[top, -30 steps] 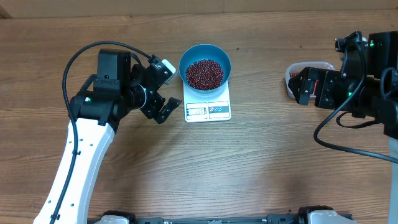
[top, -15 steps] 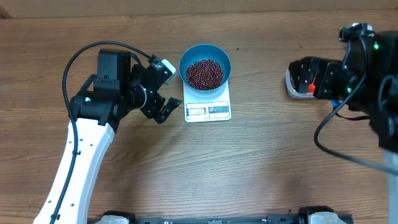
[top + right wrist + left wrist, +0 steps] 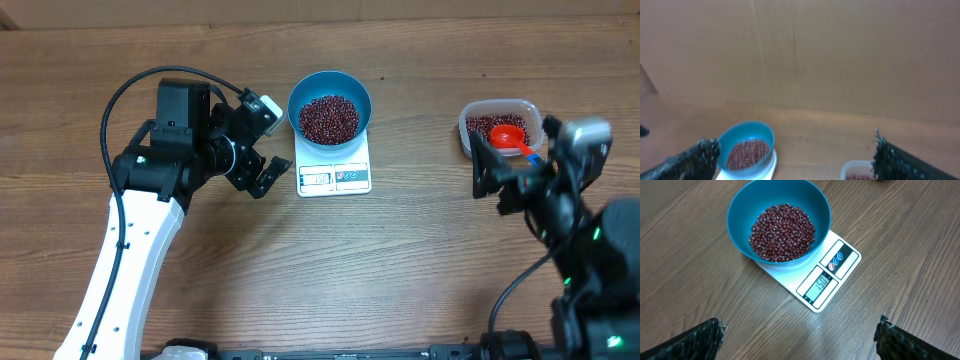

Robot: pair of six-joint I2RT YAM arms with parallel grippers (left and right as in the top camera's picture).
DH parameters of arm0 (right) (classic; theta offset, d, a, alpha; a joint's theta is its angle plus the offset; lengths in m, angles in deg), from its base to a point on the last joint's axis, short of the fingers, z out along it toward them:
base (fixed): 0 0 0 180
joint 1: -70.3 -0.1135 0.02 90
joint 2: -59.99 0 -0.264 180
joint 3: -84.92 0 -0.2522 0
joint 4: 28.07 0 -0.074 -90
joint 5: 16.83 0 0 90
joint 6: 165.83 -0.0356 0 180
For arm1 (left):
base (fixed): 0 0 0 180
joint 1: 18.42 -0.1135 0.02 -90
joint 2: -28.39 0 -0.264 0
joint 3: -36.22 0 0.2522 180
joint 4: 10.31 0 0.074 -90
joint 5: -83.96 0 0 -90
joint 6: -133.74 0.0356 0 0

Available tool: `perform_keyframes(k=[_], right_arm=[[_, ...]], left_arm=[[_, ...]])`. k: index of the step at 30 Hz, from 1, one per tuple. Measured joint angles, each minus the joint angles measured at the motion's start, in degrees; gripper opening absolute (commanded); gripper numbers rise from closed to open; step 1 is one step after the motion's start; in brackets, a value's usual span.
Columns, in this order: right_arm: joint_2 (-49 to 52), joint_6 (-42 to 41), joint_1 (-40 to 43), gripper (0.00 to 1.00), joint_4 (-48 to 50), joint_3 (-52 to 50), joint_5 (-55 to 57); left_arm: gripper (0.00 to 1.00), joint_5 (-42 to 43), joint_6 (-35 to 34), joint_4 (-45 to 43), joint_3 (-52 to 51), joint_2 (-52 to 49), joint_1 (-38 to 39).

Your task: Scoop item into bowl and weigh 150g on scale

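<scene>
The blue bowl (image 3: 306, 92) stands on the white scale (image 3: 334, 186) at the table's middle back, holding a heap of dark red beans (image 3: 329, 118). In the left wrist view the bowl (image 3: 751, 204) and beans (image 3: 783, 232) sit on the scale (image 3: 785, 276), whose display (image 3: 822, 282) reads 150. My left gripper (image 3: 268, 143) is open and empty, just left of the scale, its fingers wide apart (image 3: 800, 330). My right gripper (image 3: 497, 178) is open and empty, high up by the clear tub. From the right wrist (image 3: 795, 150) it faces the distant bowl (image 3: 745, 132).
A clear tub (image 3: 468, 125) at the back right holds more beans and a red scoop (image 3: 508, 137) with a blue handle. A brown cardboard wall (image 3: 800, 50) stands behind the table. The left arm's black cable (image 3: 130, 85) loops over the table's left side.
The right gripper has turned almost on the spot, uncovering the tub and the red scoop. The left arm, bowl and scale have not moved.
</scene>
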Motion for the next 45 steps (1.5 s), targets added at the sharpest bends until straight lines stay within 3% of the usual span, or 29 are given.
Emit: perform_keyframes(k=[7, 15, 25, 35, 45], right_arm=[[-14.2, 1.1, 0.8, 1.00, 18.7, -21.4, 0.1], [-24.7, 1.2, 0.8, 1.00, 28.2, -37.2, 0.2], [-36.5, 1.3, 0.8, 1.00, 29.6, -46.2, 0.2], [-36.7, 1.2, 0.8, 1.00, 29.7, -49.7, 0.2], [-36.7, 1.1, 0.8, 1.00, 23.9, -50.3, 0.2]], left_arm=[[1.00, 0.0, 0.0, 0.0, 0.0, 0.0, 0.0], [0.99, 0.0, 0.0, 0.0, 0.0, 0.0, 0.0], [0.99, 0.0, 0.0, 0.0, 0.0, 0.0, 0.0], [1.00, 0.0, 0.0, 0.0, 0.0, 0.0, 0.0], [1.00, 0.0, 0.0, 0.0, 0.0, 0.0, 0.0]])
